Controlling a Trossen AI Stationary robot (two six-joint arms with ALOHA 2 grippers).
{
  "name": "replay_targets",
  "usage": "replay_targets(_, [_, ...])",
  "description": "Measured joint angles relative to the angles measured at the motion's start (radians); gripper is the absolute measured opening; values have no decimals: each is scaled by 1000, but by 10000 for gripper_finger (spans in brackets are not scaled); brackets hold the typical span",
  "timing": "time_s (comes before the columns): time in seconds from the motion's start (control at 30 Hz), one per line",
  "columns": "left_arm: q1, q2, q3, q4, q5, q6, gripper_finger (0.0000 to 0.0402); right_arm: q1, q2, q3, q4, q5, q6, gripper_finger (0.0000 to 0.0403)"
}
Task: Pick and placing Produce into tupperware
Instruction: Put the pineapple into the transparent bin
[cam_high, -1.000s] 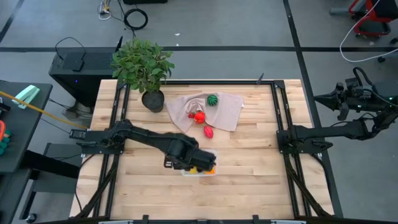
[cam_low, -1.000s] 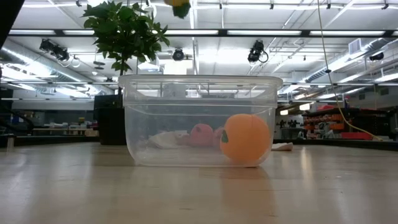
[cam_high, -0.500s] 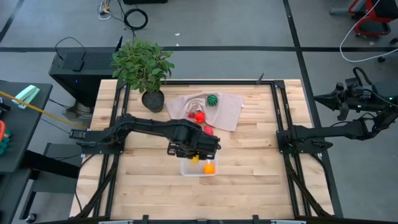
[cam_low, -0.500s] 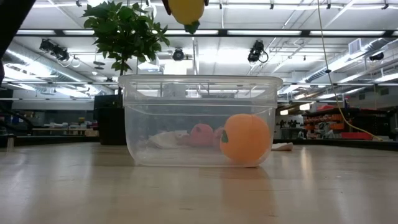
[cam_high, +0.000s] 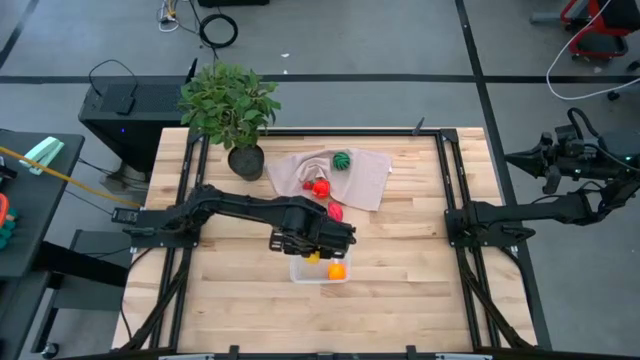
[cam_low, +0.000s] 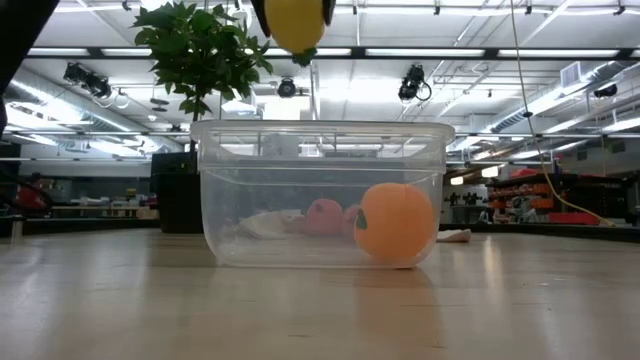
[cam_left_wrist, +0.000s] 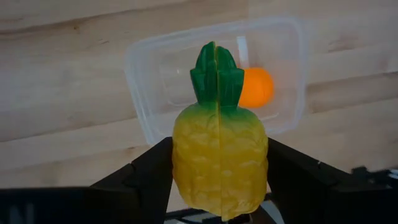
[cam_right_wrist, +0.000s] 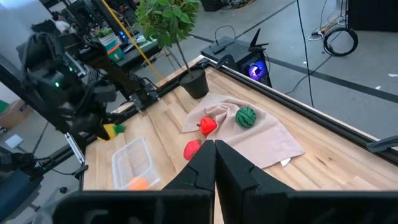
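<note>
Tupperware (cam_high: 320, 269) sat on the wooden table (cam_high: 400, 290) in the high view, just nearer the front edge than the beige cloth (cam_high: 340, 175), with an orange toy fruit (cam_high: 337, 269) inside it; the left gripper (cam_high: 312, 246) hung over the container's far rim, while the right arm rested off beyond the table's right side. On the cloth lay a dark green round piece (cam_high: 342, 160) and a red piece (cam_high: 320, 187), with a second red piece (cam_high: 335, 211) at the cloth's near edge, and a potted plant (cam_high: 232, 105) stood beside the cloth. In the low view the toy pineapple (cam_low: 296, 22) hung above the clear tupperware (cam_low: 320, 190), apart from it, the orange fruit (cam_low: 395, 223) resting on its floor. In the left wrist view the two dark fingers (cam_left_wrist: 140, 180) pinched the yellow pineapple (cam_left_wrist: 219, 155) directly over the container (cam_left_wrist: 217, 74). In the right wrist view the right gripper (cam_right_wrist: 214, 163) had its fingers pressed together, holding nothing, well apart from the cloth (cam_right_wrist: 249, 134).
</note>
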Motion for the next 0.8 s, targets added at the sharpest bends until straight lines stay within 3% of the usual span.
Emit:
replay_targets(0.4, [-11,137,-1,62,25,23,235,0,1,0,0,0,4,11])
replay_targets(0.8, [-15,191,0,78,-11,-83,234,0,0,0,0,0,19,11])
